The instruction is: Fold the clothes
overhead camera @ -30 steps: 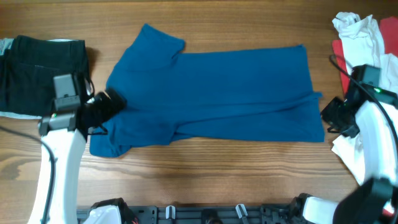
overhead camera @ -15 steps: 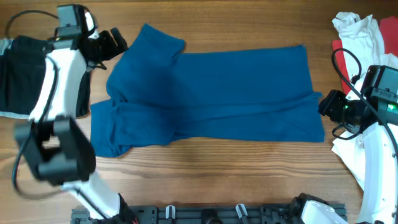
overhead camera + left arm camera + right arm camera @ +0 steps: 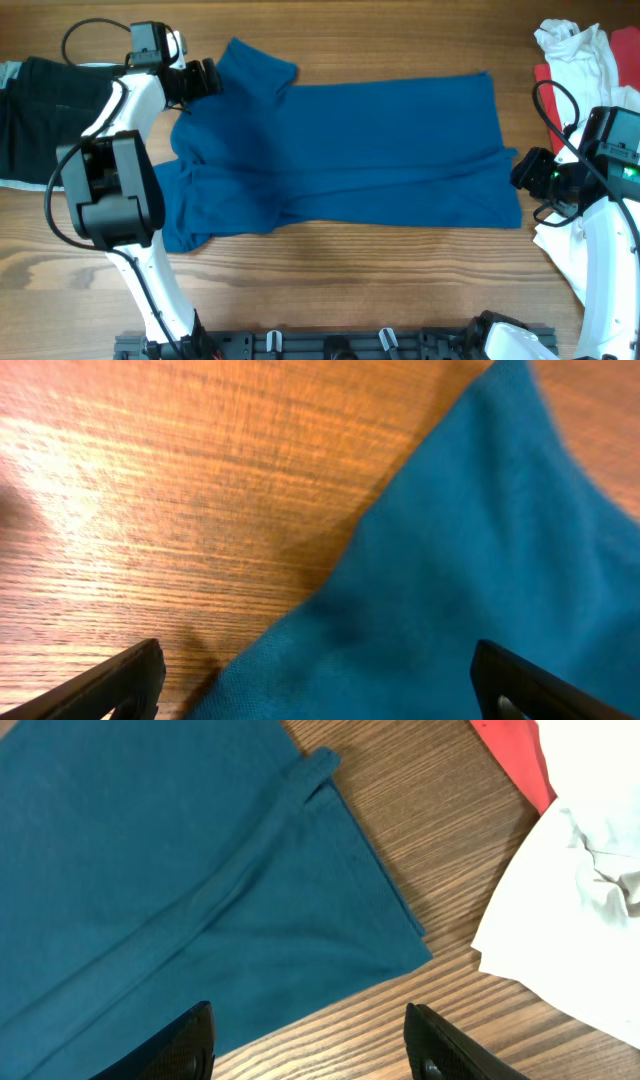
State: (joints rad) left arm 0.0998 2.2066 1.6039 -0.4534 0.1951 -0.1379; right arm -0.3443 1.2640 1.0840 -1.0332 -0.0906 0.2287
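A brown wooden table with visible grain carries a black rail along its near edge.

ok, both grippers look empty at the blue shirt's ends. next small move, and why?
Probably lower the left gripper and close on the left edge of the blue shirt. The left wrist view shows its jaws wide, with that edge running between them over bare table and nothing pinched. The right gripper sits open by the far end, also empty.
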